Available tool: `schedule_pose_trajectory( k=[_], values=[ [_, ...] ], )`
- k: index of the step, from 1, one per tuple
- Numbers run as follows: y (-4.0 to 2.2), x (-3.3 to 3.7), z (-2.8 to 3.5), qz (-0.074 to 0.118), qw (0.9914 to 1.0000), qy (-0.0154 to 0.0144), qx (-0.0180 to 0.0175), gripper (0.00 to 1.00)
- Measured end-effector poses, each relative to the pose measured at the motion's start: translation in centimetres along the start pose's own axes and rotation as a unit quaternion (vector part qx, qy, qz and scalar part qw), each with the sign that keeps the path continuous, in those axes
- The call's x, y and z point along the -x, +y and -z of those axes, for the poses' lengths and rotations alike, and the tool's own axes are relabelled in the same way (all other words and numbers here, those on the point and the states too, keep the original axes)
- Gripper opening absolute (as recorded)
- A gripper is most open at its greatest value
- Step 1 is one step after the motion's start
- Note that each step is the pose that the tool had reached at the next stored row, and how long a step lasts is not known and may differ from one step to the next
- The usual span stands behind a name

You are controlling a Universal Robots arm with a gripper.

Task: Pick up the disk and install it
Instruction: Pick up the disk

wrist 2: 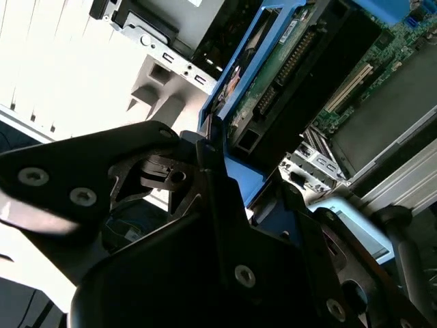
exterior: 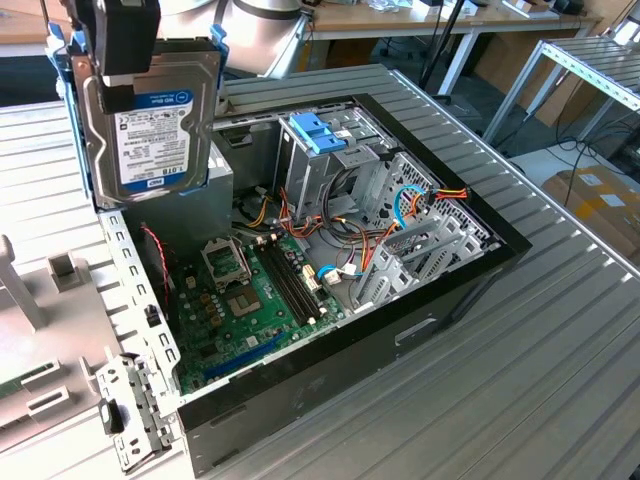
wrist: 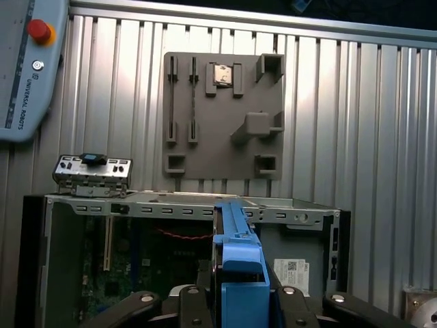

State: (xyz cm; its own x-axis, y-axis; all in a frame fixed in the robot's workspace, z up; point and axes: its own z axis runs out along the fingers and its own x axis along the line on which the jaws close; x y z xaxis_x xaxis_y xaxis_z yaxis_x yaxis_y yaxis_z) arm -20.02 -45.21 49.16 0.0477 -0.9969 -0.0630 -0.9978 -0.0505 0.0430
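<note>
The gripper (exterior: 122, 80) is a matte black, blocky unit with squared edges. In both wrist views its fingers (wrist 2: 123, 147) (wrist: 157, 304) are flat black link arms with rounded ends, joined at round pivots. Small silver screw heads (wrist 2: 82, 197) sit recessed in the links, paired on one arm and single on others.

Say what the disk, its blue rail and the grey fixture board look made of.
The disk: bare metal casing, dull silver sheen, with a glossy paper-like label. Its blue rail: likely moulded plastic, uniform colour, soft shine. The grey fixture board: matte, probably plastic or printed, though painted metal cannot be ruled out.
</note>
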Motion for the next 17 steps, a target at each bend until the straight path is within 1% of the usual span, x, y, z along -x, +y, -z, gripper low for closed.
schedule_pose_trajectory(
  k=[7,11,17],
  values=[
    [-1.53,-0.67,0.07,0.0,1.0,0.0,0.0002,0.37],
    [-1.97,-1.07,0.08,0.0,1.0,0.0,0.0003,0.37],
    [-2.55,-1.94,0.12,0.0,1.0,0.0,0.0004,0.37]
  ],
)
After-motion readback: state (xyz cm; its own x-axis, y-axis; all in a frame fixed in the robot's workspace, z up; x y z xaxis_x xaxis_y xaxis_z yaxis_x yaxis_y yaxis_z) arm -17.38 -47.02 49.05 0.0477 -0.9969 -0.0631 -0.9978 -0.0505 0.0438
